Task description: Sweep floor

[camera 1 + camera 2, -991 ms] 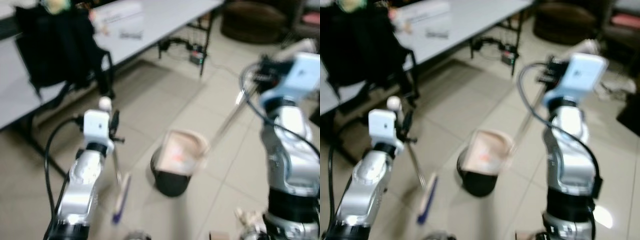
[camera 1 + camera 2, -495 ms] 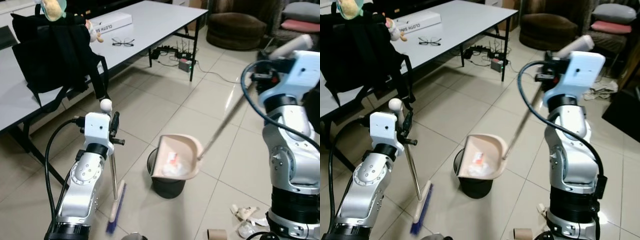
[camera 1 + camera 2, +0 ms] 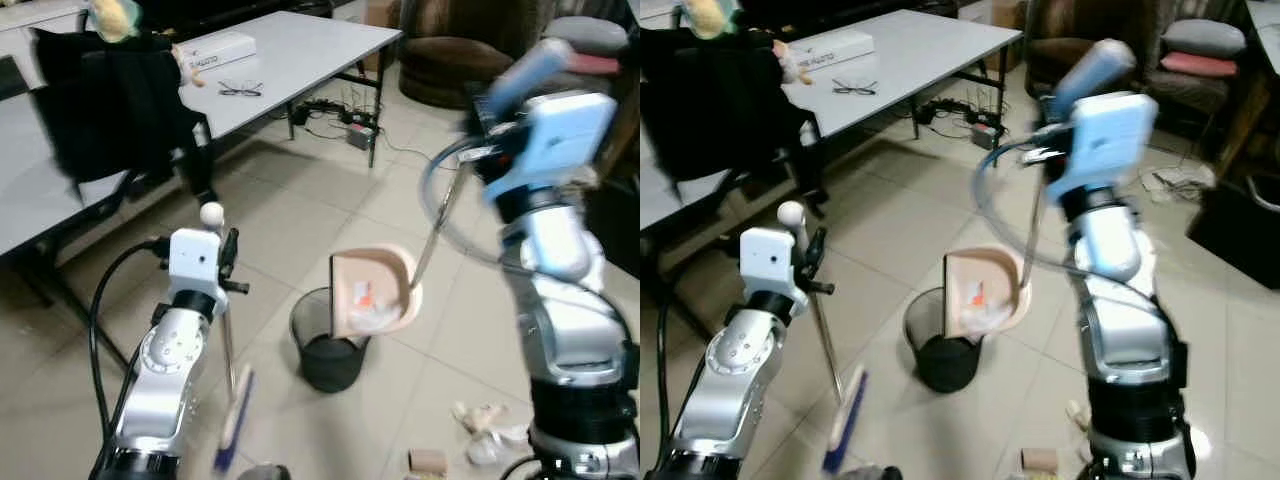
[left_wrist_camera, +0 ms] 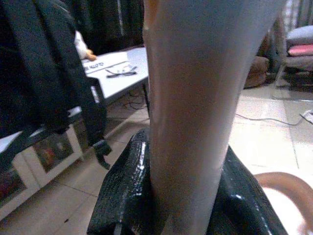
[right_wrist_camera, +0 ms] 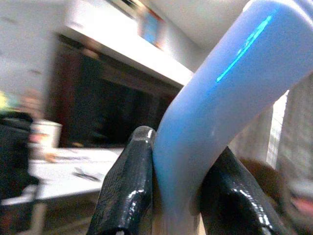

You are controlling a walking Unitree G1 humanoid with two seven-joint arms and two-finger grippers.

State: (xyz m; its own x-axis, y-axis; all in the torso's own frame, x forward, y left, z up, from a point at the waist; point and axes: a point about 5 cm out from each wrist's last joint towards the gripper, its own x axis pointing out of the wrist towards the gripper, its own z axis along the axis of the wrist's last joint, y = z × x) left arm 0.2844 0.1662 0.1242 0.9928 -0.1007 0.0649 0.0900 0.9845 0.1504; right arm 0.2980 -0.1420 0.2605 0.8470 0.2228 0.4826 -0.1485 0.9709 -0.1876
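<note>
Our right gripper point(image 5: 168, 205) clamps the dustpan point(image 3: 372, 290) handle, tipping the pan of scraps over the black bin point(image 3: 327, 347); our left gripper point(image 4: 183, 196) grips the broom point(image 3: 830, 385), bristles on the floor

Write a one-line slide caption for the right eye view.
Right gripper tips a beige long-handled dustpan of litter over a black mesh bin; left gripper holds a broom upright.

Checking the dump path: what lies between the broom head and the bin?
Only bare tile floor between the broom head and the bin, seen in both eye views.
</note>
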